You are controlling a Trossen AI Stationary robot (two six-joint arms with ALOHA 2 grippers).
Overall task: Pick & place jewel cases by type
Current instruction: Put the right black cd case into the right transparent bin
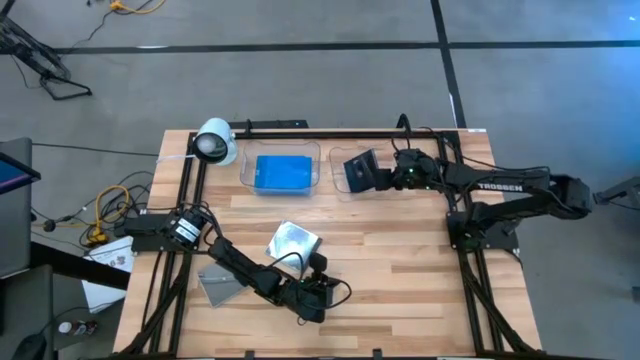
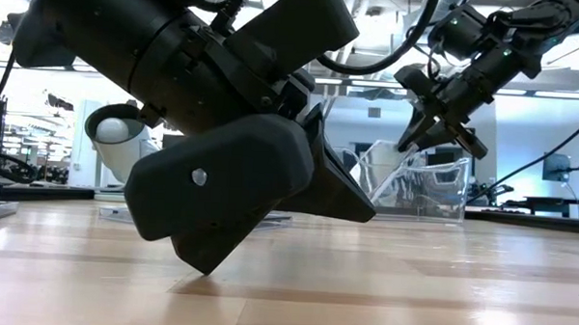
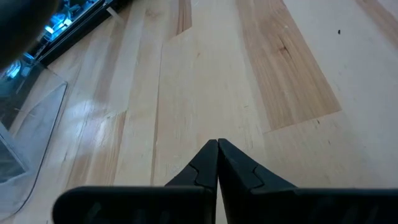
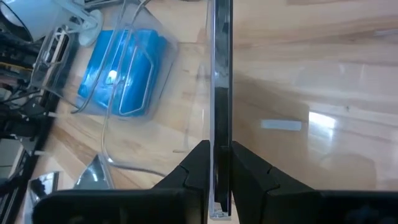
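High view showed the right claw [image 1: 372, 172] over the right tray [image 1: 340, 160] at the desk's [image 1: 400, 270] far side, clamped on a dark case [image 1: 358, 170] held on edge. Right wrist view had that case [image 4: 221, 81] upright between the fingers [image 4: 196, 163], above the tray. Left tray [image 1: 280, 172] held blue cases [image 1: 284, 173], beside a white lamp [image 1: 213, 142]. Left claw [image 1: 318, 293] sat low near the desk's front, fingers [image 3: 205, 165] pressed together on nothing. Silvery case [image 1: 293, 241] lay just behind it; grey case [image 1: 219, 285] lay near the left edge.
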